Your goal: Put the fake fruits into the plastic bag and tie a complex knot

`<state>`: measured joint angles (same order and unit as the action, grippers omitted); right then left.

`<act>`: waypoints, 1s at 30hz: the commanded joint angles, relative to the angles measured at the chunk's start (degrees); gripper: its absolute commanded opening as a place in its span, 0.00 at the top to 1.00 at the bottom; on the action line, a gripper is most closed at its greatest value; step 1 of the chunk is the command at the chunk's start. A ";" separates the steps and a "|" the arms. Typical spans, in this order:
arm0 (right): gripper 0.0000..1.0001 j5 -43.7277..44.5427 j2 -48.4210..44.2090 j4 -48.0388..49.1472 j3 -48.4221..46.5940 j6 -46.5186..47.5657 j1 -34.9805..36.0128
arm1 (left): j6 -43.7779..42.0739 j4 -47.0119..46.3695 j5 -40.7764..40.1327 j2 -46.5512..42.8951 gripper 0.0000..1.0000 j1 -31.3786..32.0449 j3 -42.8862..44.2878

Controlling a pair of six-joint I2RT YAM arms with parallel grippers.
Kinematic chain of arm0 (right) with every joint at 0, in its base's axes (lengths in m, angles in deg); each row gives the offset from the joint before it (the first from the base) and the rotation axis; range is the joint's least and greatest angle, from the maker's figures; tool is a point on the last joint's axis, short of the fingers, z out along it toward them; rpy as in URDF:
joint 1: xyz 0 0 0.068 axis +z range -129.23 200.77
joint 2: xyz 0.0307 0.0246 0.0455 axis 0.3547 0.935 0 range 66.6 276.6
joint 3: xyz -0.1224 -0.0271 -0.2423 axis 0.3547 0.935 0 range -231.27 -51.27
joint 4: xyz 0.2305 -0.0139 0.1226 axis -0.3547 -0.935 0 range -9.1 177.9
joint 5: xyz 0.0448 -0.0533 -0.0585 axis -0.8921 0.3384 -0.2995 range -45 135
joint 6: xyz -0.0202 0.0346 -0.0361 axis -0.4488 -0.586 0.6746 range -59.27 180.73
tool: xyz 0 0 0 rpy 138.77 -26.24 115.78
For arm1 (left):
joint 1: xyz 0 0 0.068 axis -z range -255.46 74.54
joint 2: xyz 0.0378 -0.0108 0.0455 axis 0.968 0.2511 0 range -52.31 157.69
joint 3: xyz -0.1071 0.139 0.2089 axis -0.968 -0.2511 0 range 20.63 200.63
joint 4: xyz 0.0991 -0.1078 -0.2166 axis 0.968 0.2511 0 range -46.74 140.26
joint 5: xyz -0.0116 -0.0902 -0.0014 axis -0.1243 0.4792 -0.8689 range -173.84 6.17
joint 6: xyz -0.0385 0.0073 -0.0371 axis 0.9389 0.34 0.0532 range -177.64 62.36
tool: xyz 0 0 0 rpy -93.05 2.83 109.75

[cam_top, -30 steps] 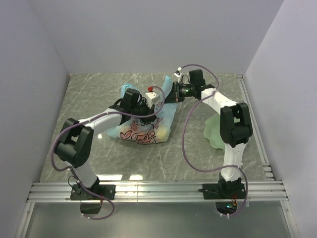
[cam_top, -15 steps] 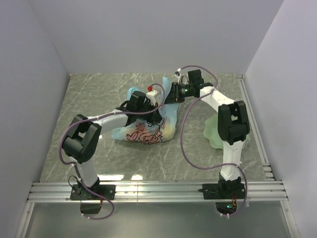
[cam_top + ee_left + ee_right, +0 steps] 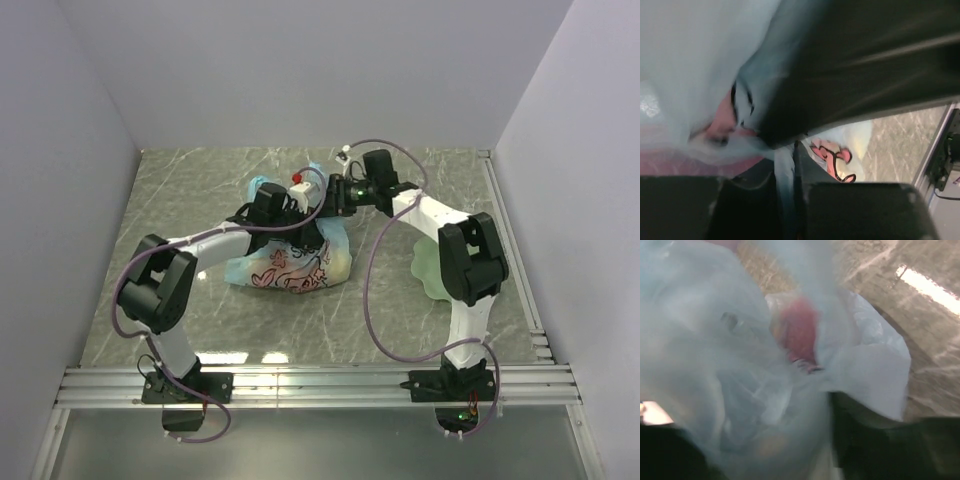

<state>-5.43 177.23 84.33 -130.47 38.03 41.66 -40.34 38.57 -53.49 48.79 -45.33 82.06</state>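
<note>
The plastic bag (image 3: 288, 265) lies in the middle of the tabletop (image 3: 190, 190). Its belly is toward the near side and its light-blue ends (image 3: 314, 169) are toward the far side, where both pincers meet. The fake fruits (image 3: 336, 264) seem to be inside, seen only as dim yellow and red patches through the film. The left pincer (image 3: 785, 187) has its jaws almost together, with a narrow strip of film pinched between them. For the right pincer (image 3: 334, 197) I cannot tell, because its own view is blurred and full of film. I judge the film light, soft, slippery and easy to tear; only the fruits give weight. It is better to grasp the bunched ends, not the belly.
</note>
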 commanded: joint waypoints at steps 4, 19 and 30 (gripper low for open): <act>0.90 12.09 2.93 -7.83 -6.14 6.77 2.85 | -6.40 6.17 1.64 -10.73 0.61 -0.33 0.62; 1.00 16.77 -3.58 -10.75 -3.07 27.53 8.56 | -12.91 34.03 -2.58 -24.90 0.20 -18.34 18.63; 1.00 18.00 -3.23 -12.42 -5.17 31.57 9.61 | -12.20 35.81 4.71 -23.32 0.19 -22.31 14.95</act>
<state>11.55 176.42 72.57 -134.16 66.82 50.82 -52.29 74.38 -52.70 24.79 -67.75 96.81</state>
